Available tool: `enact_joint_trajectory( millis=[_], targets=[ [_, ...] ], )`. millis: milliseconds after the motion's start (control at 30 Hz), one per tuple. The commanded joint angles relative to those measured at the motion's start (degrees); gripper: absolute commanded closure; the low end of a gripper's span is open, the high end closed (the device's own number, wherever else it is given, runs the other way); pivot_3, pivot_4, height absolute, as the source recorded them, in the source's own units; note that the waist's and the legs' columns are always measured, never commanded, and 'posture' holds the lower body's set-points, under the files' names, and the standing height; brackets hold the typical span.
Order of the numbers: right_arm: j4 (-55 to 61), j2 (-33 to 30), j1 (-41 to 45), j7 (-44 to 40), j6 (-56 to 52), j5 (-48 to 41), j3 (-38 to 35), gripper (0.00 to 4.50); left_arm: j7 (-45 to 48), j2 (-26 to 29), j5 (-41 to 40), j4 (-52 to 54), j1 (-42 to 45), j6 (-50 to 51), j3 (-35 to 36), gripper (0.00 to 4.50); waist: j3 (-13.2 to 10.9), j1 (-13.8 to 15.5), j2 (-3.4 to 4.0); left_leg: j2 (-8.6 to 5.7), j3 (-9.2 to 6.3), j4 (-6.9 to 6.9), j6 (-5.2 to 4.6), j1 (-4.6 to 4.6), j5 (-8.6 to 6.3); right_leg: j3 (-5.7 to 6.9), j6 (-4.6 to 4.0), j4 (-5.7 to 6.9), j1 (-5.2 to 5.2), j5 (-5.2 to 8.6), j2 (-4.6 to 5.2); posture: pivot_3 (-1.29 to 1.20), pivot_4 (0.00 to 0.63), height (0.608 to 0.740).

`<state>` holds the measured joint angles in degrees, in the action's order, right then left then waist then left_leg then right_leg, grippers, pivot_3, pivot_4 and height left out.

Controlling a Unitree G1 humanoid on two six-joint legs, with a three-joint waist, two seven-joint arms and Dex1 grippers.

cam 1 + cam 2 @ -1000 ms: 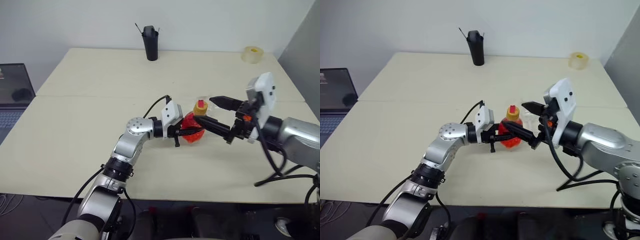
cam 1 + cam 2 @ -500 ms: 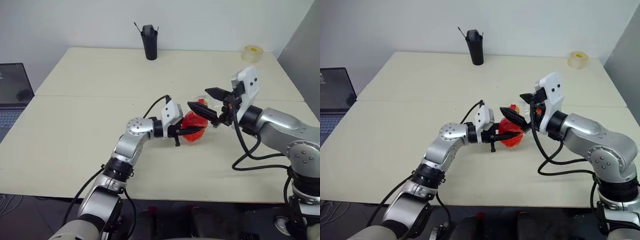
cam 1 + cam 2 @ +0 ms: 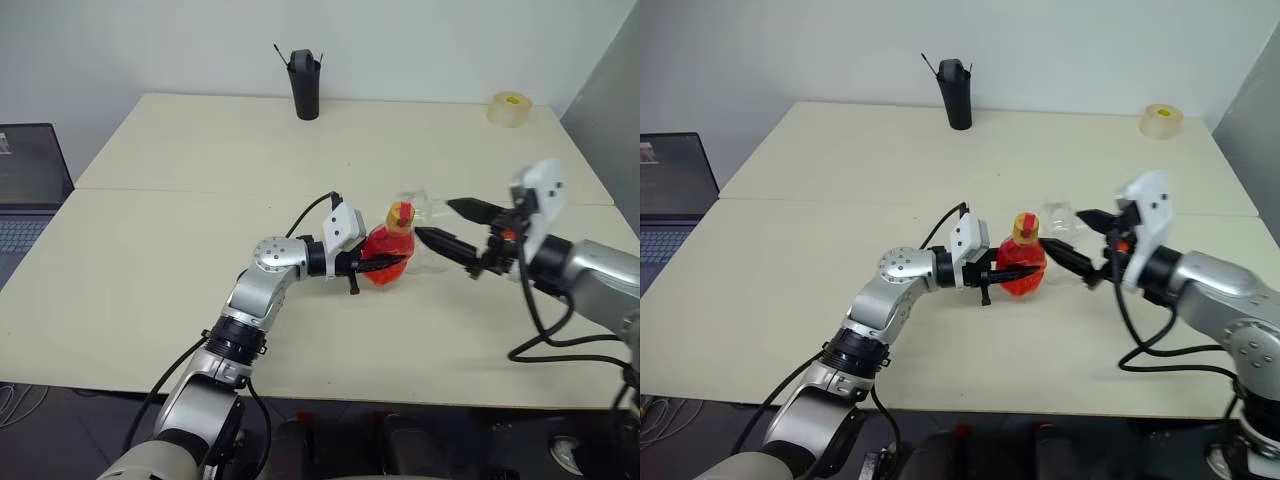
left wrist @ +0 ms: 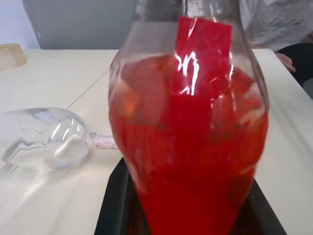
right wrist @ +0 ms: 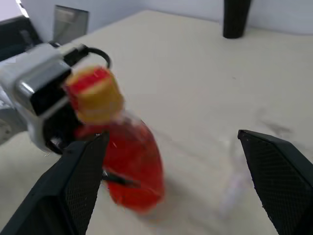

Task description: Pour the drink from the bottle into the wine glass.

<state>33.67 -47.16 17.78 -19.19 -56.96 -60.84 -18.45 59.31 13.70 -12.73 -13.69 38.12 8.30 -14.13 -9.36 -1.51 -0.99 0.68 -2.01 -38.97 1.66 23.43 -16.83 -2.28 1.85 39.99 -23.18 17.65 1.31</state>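
The bottle [image 3: 388, 258] stands upright on the table [image 3: 180, 260], full of the red drink [image 4: 188, 161] and topped by a yellow and red cap [image 3: 401, 214]. My left gripper [image 3: 378, 266] reaches in from the left and is shut on the bottle's lower body. Just behind it the wine glass [image 4: 45, 141] appears to lie on its side; it also shows faintly as a clear glass [image 3: 1058, 214]. My right gripper [image 3: 431, 220] hangs open to the right of the bottle, a little apart from the cap, fingers [image 5: 84, 182] pointing at it with nothing between them.
A tall black cup [image 3: 305, 85] stands at the table's far edge and a tape roll [image 3: 510, 108] at the far right corner. A laptop [image 3: 30, 190] lies off the left side. A person's shirt and hand [image 4: 286, 58] show beyond the table.
The right gripper, close around the bottle's cap before, has drawn back to the right, still open. The left gripper and the bottle have stayed put.
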Motion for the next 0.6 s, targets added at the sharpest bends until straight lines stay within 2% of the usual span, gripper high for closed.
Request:
enact_joint_trajectory(
  millis=[33,133,300,600],
  targets=[
    [3.7,-2.3,-0.5,-2.8,-0.1,-5.2,-3.8,0.0,0.0,-0.4,-0.9,2.3,1.2,-1.3,1.0,3.65,0.0,-0.3,0.0,0.01,0.03,0.0,0.0,-0.03,0.0,-0.01,0.0,0.01,0.0,0.0,-0.03,0.0,0.15,0.74],
    [5.4,-3.2,0.2,-3.6,-0.2,-7.6,-1.7,0.0,0.1,-0.5,-0.8,2.0,1.4,-1.4,1.0,3.65,0.0,-0.3,0.01,0.04,0.07,0.03,-0.01,-0.12,0.0,-0.01,0.0,0.06,0.01,0.0,-0.1,0.0,0.15,0.74],
    [6.2,1.3,7.6,1.7,0.7,-9.1,5.5,0.0,0.2,-0.6,-0.6,1.3,1.8,-1.8,1.0,3.65,0.0,-0.3,0.01,0.04,0.15,0.02,0.0,-0.15,0.0,-0.01,0.0,0.07,0.01,0.0,-0.1,0.0,0.15,0.74],
    [2.5,4.4,12.6,8.8,-0.2,-7.3,9.5,0.0,-0.3,-0.4,-0.7,2.3,1.0,-1.6,0.9,3.65,0.0,0.0,0.0,0.01,0.03,0.0,0.02,-0.03,0.01,-0.02,0.0,-0.02,0.01,0.0,0.0,0.0,0.15,0.74]
  ],
)
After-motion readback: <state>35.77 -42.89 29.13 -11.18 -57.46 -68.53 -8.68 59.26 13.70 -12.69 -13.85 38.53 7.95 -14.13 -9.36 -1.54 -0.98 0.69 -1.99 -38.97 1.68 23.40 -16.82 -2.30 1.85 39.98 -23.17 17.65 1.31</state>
